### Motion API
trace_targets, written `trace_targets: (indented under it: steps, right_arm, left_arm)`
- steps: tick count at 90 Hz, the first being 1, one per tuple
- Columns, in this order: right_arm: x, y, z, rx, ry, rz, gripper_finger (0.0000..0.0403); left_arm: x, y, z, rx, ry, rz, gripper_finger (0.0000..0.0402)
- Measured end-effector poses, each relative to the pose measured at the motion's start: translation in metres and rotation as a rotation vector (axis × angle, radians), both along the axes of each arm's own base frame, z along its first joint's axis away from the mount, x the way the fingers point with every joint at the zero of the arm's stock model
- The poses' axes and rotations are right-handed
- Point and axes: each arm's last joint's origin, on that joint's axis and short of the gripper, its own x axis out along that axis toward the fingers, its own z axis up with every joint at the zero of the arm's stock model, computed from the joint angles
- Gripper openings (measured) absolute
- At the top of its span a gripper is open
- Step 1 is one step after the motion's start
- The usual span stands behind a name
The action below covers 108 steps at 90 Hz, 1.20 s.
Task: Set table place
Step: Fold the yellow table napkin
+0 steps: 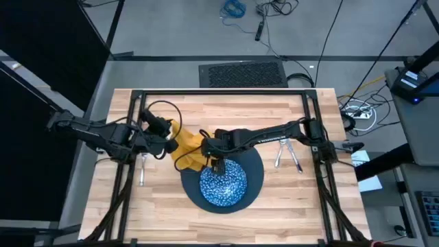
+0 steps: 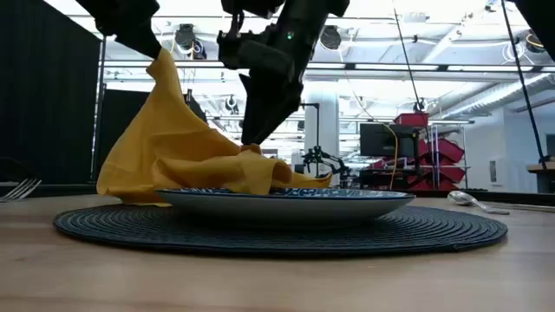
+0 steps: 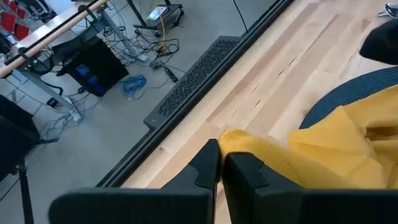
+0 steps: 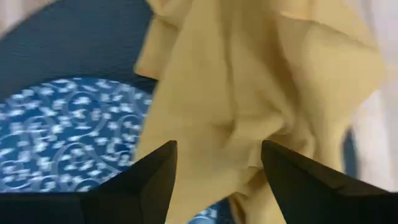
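Observation:
A mustard-yellow napkin (image 1: 186, 147) lies bunched partly on the blue-and-white speckled dish (image 1: 226, 185). The dish sits on the large dark round placemat (image 1: 255, 171), which is ribbed. My left gripper (image 3: 221, 152) is shut on one napkin corner and holds it up left of the placemat. My right gripper (image 4: 217, 149) stands open over the dish's far rim, fingers pointing down on either side of a napkin fold (image 4: 249, 81). The fork (image 1: 142, 173) lies left of the placemat, and the knife (image 1: 296, 159) and spoon (image 1: 280, 154) lie right of it. My left gripper pinches a corner of the napkin (image 3: 231, 140) between its two fingers. That corner is raised high (image 2: 161, 62), and the cloth hangs slack from it down onto the dish (image 2: 347, 201) and the table. Whether my right gripper touches the napkin, I cannot tell.
The pale wood table (image 1: 274, 116) has bare boards behind the placemat and along its near edge. A black frame runs around the tabletop, with uprights beside each arm. Cables and a floor grille lie beyond the far edge.

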Motion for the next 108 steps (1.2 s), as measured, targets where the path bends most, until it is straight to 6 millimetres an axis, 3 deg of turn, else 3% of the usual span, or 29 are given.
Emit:
trace_targets:
  steps: [38, 79, 90, 101, 108]
  right_arm:
    - [0.000, -0.009, 0.000, -0.019, 0.002, -0.018, 0.0161]
    - [0.001, -0.009, -0.006, -0.007, 0.018, -0.026, 0.0137]
    - [0.002, -0.009, -0.010, -0.007, 0.030, -0.026, 0.0097]
    - [0.002, -0.009, -0.012, -0.009, 0.042, -0.011, 0.0019]
    - [0.004, -0.008, -0.011, -0.028, 0.024, -0.006, 0.0008]
  left_arm:
    - [0.000, 0.000, 0.000, 0.000, 0.000, 0.000, 0.0000]
    - [0.000, 0.000, 0.000, -0.001, 0.001, -0.001, 0.0000]
    - [0.000, 0.000, 0.000, -0.004, 0.001, -0.003, 0.0000]
    - [0.000, 0.000, 0.000, -0.006, 0.002, -0.006, 0.0000]
    - [0.000, 0.000, 0.000, -0.007, 0.002, -0.006, 0.0000]
